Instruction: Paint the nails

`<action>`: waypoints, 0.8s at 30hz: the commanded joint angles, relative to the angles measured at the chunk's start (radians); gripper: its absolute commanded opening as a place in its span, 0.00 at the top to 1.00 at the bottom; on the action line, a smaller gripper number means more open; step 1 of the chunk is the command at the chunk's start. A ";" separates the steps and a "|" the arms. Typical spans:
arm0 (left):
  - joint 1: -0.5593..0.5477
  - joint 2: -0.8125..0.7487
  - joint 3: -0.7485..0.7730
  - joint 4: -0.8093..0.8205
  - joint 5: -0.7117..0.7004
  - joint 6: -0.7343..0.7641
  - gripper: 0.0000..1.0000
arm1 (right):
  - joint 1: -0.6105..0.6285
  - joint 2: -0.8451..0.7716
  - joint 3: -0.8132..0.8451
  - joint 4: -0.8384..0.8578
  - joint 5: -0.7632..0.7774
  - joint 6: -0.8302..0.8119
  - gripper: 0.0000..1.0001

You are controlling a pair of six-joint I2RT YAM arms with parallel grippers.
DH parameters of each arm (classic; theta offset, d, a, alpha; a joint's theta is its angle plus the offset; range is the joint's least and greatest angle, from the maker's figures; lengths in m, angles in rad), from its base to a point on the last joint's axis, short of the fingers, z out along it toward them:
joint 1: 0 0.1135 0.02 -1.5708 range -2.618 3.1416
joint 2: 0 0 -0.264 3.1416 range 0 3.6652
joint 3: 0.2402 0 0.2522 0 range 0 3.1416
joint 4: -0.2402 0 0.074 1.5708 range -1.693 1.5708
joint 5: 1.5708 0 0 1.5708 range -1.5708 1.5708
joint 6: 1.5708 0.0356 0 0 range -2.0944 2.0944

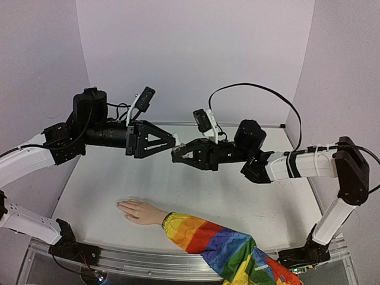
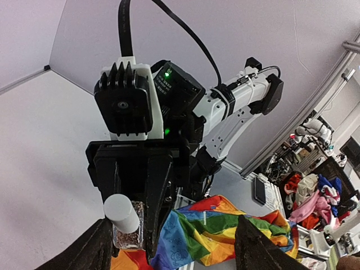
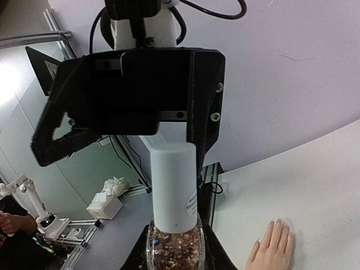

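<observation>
My right gripper (image 1: 176, 155) is shut on the glass body of a small bottle (image 3: 174, 247) of glittery polish with a white cap (image 3: 174, 185), held in mid-air above the table. My left gripper (image 1: 171, 141) faces it tip to tip, open. In the left wrist view the white cap (image 2: 121, 212) sits just inside one of the left gripper's fingers (image 2: 84, 253), apart from the other. The pale mannequin hand (image 1: 139, 211) lies palm down on the table in a rainbow-striped sleeve (image 1: 219, 243). Its nails (image 3: 278, 224) are barely distinguishable from the skin.
The white table (image 1: 249, 196) is enclosed by pale walls at the back and sides. An aluminium rail (image 1: 148, 261) runs along the near edge between the arm bases. A black cable (image 1: 261, 89) loops above the right arm.
</observation>
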 commanded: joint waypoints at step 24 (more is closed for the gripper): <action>-0.001 0.136 0.098 0.045 -0.051 0.024 0.97 | -0.012 0.009 0.056 0.036 0.013 -0.139 1.00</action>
